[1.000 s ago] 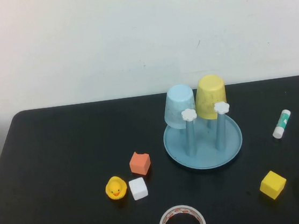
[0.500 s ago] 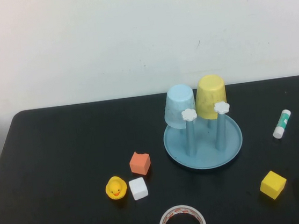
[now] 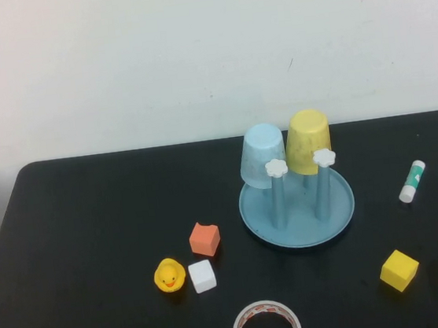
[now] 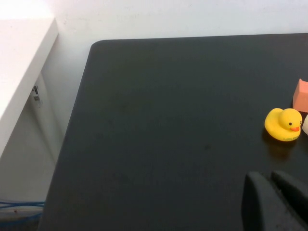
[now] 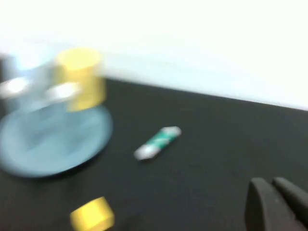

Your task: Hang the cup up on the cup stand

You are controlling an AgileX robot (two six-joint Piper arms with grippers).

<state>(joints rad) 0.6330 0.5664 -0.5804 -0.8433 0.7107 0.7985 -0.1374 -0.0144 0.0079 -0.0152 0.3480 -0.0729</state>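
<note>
The yellow cup (image 3: 309, 141) sits upside down over a rear post of the cup stand (image 3: 300, 232), beside a pale blue cup (image 3: 263, 155) on the other rear post. Two front posts with white flower caps (image 3: 276, 168) stand bare. Neither arm shows in the high view. In the left wrist view, my left gripper (image 4: 268, 177) is shut with nothing in it, over bare black table near the duck. My right gripper (image 5: 269, 182) is also shut and empty, well to the side of the cup (image 5: 81, 79) and the stand (image 5: 53, 144).
On the black table lie a yellow duck (image 3: 169, 276), an orange block (image 3: 205, 239), a white cube (image 3: 202, 277), a tape roll (image 3: 267, 326), a yellow cube (image 3: 400, 270) and a glue stick (image 3: 412, 181). A white shelf (image 4: 19, 62) stands off the table's left edge.
</note>
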